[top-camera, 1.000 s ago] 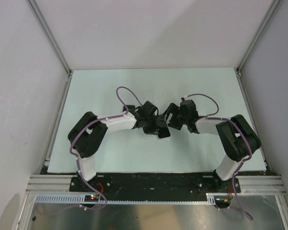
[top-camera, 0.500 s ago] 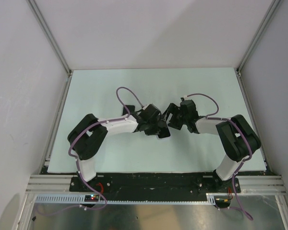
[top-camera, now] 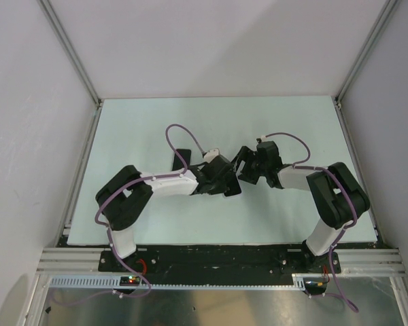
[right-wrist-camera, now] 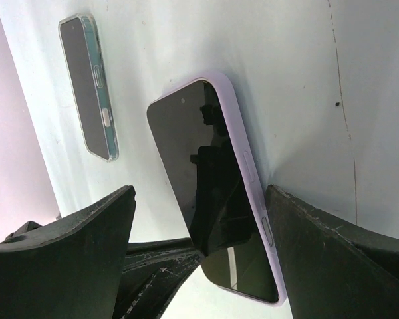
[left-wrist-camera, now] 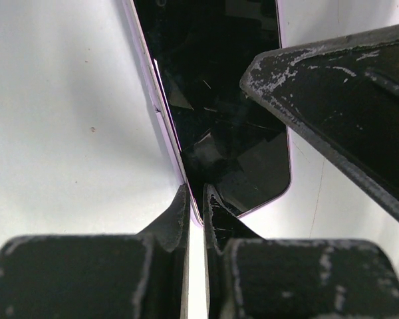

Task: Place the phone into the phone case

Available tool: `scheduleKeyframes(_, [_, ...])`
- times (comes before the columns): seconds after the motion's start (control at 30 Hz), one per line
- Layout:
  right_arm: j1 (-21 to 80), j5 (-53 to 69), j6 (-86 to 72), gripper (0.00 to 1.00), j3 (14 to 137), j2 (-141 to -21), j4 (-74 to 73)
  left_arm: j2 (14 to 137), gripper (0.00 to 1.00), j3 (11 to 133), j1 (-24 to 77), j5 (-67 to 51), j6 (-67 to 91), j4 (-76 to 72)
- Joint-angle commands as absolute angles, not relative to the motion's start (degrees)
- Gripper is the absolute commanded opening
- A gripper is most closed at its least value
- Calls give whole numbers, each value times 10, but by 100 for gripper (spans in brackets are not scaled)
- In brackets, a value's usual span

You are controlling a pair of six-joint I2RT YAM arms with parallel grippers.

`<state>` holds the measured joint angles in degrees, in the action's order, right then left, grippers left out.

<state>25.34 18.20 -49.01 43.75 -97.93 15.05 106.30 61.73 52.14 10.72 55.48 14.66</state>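
The phone (right-wrist-camera: 186, 146) has a black screen and a lilac case around it and lies flat on the table; it also shows in the left wrist view (left-wrist-camera: 219, 100). My left gripper (left-wrist-camera: 196, 206) is shut on the phone's lower corner, pinching the lilac edge. My right gripper (right-wrist-camera: 201, 194) is open, with one finger on each side of the phone; the right finger is close to the lilac side and the left finger is well apart. A second phone, with a dark screen and a teal edge, lies flat on the table behind the left gripper (top-camera: 224, 185), and it also shows in the top view (top-camera: 182, 159).
The pale green table mat (top-camera: 292, 129) lies between grey side walls and metal rails. Both arms meet at the middle of the mat, the right gripper (top-camera: 243, 170) facing the left one. The arms' purple cables arch above them.
My left gripper has shifted right and a little nearer and turned, uncovering more of the second phone behind it. The right arm has hardly moved.
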Motion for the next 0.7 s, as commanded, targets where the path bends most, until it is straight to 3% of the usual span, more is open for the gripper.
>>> scheduleKeyframes(0.0, [252, 185, -476, 85, 432, -976, 100, 1168, 0, 552, 565, 50, 556, 154])
scheduleKeyframes(0.47, [243, 182, -439, 85, 471, -967, 55, 1112, 5, 605, 551, 40, 496, 178])
scheduleKeyframes(0.67, [243, 181, -421, 85, 493, -973, 33, 1070, 19, 587, 549, 54, 483, 177])
